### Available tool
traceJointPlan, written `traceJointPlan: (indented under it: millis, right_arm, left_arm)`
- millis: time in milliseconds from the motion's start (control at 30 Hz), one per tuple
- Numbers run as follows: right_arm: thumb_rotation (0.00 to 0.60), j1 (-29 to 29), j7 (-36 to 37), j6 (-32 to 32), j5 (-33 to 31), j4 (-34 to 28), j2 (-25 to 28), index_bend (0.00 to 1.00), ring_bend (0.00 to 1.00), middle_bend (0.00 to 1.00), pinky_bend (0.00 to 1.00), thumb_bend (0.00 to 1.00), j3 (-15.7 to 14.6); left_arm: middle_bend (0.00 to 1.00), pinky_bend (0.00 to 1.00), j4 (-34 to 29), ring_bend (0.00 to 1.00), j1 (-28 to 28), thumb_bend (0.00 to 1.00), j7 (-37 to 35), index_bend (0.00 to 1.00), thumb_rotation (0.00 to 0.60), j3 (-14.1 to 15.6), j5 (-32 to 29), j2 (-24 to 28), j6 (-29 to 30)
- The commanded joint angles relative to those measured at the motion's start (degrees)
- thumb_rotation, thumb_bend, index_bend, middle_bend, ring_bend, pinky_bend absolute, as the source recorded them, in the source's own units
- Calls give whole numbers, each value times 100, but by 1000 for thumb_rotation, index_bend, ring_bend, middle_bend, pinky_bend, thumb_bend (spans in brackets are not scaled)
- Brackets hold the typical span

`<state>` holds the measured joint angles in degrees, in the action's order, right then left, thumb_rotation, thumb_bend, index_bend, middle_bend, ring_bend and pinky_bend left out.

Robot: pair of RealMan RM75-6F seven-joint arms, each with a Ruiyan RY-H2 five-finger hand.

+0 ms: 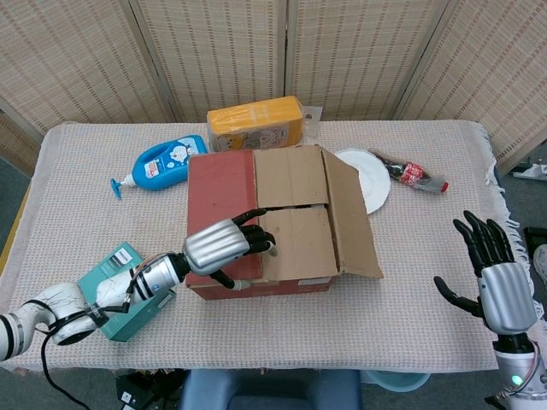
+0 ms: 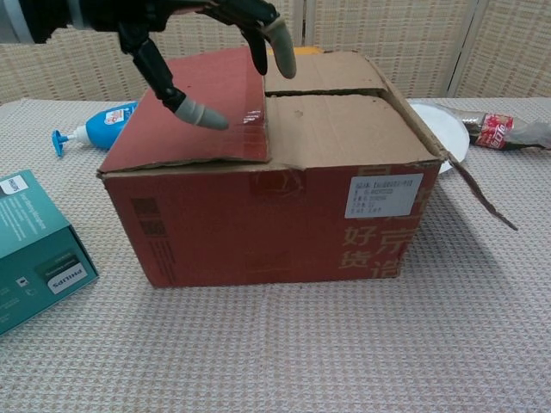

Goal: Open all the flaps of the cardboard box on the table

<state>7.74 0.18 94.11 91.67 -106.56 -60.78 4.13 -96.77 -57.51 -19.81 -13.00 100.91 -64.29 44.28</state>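
The cardboard box (image 1: 273, 222) (image 2: 275, 189) stands mid-table. Its red left flap (image 1: 222, 213) (image 2: 194, 107) lies folded flat over the top. The right flap (image 1: 349, 213) (image 2: 469, 181) hangs outward and down. Two brown inner flaps (image 1: 292, 205) (image 2: 331, 107) lie closed. My left hand (image 1: 224, 246) (image 2: 202, 34) hovers open over the red flap's front right corner, fingers spread and curved down; whether they touch the flap is unclear. My right hand (image 1: 494, 273) is open, fingers up, off to the right of the box, seen only in the head view.
A teal carton (image 1: 126, 290) (image 2: 34, 249) lies under my left forearm. Behind the box are a blue lotion bottle (image 1: 158, 164) (image 2: 99, 125) and a yellow pack (image 1: 256, 122). A white plate (image 1: 367, 178) (image 2: 443, 129) and a cola bottle (image 1: 414, 173) (image 2: 504, 131) lie at right.
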Motion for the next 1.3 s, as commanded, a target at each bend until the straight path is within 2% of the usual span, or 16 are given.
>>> traceJointPlan:
  millis: [33, 200, 300, 533, 1033, 1300]
  right_arm:
    - [600, 4, 79, -73, -59, 70, -34, 53, 75, 45, 31, 275, 27]
    - [600, 12, 253, -198, -168, 228, -98, 53, 75, 45, 31, 274, 62]
    - [600, 13, 368, -255, -235, 329, -125, 53, 76, 45, 31, 274, 99]
    - [600, 26, 499, -374, -275, 465, -193, 53, 76, 45, 31, 275, 126]
    - [600, -18, 627, -405, -259, 560, -239, 53, 75, 45, 31, 274, 171]
    - [600, -71, 744, -334, -267, 609, -204, 53, 75, 45, 31, 274, 223]
  left_arm:
    - [241, 0, 114, 176, -301, 239, 131, 278, 385, -23, -239, -152, -366]
    - [203, 0, 175, 134, -604, 231, 466, 231, 370, -17, -623, -178, -906]
    - [197, 0, 107, 126, -711, 223, 667, 232, 329, -12, -956, -106, -1190]
    - [196, 0, 59, 124, -767, 216, 1084, 236, 277, 76, -1358, -50, -1335]
    - [336, 0, -82, 255, -750, 217, 1653, 372, 279, 247, -1603, 122, -1179]
    - [380, 0, -443, 292, -583, 217, 1721, 407, 277, 156, -1722, 598, -848]
